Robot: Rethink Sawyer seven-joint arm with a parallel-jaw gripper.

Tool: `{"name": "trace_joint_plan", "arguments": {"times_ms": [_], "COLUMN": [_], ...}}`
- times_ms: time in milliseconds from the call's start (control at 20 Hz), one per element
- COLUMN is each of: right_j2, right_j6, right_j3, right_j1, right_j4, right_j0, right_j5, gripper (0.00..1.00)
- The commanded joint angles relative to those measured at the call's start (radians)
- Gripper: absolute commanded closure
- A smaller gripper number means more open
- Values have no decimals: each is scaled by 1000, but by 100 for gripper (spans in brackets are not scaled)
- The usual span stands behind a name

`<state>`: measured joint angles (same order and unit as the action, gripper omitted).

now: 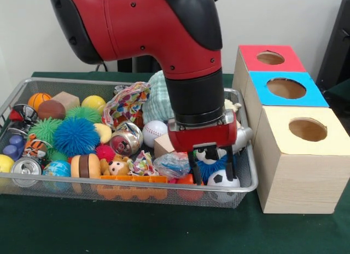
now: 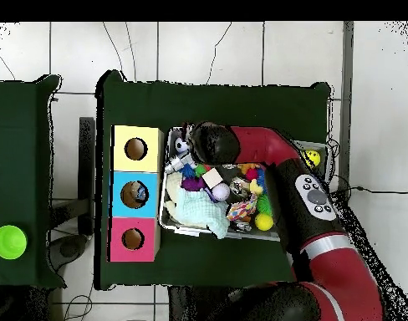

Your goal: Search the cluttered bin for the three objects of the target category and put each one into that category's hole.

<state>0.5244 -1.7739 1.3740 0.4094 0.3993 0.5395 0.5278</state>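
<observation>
Green cloth covers the table (image 1: pixel 164 232), and on it we see a wire bin (image 1: pixel 136 195) packed with toys, with three boxes just beside it at the picture's right in the front view. We see the arm (image 1: pixel 164 40), red and black, coming down over that end of the bin. Each box has a round hole on top: the wooden box (image 1: pixel 298 172) stands nearest the camera, the blue box (image 1: pixel 284 90) is behind it, and the red box (image 1: pixel 270 58) is farthest back. From overhead the same three sit in a row, touching one another, with yellow (image 2: pixel 136 149), blue and pink tops.

Inside the bin we find a pale green knit cloth (image 1: pixel 156 100), a patterned bag (image 1: pixel 127 103), a blue spiky ball (image 1: pixel 75 136) and a green spiky ball (image 1: pixel 45 129). Smaller things lie around them: a baseball (image 1: pixel 154 132), a basketball (image 1: pixel 38 99), a yellow ball (image 1: pixel 94 103), a globe ball (image 1: pixel 57 169), a can (image 1: pixel 25 169) and a wooden block (image 1: pixel 66 99).

We see the gripper (image 1: pixel 211 167) low in the bin's near corner by the boxes, its two black fingers (image 1: pixel 195 169) spread apart with nothing held. A small panda toy (image 1: pixel 208 155) and blue fuzz sit between them, and a little soccer ball (image 1: pixel 221 180) lies just below the tips
</observation>
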Motion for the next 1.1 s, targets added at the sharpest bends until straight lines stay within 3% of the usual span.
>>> {"name": "trace_joint_plan", "arguments": {"times_ms": [50, 200, 350, 600, 700, 750, 950, 1100], "right_j2": [143, 153, 101, 135, 106, 63, -43, -99], "right_j6": [394, 432, 354, 412, 346, 237, -38, -135], "right_j3": [1, -27, -40, -60, -64, -50, -15, -15], "right_j1": [-45, -56, -41, -51, -39, -32, -39, -41], "right_j4": [72, 80, 79, 103, 105, 90, 44, 30], "right_j0": [27, 29, 10, 14, 4, -4, -27, -51], "right_j5": [186, 224, 241, 263, 260, 243, 155, 107], "gripper": [0, 0, 0, 0, 0, 0, 0, 0]}}
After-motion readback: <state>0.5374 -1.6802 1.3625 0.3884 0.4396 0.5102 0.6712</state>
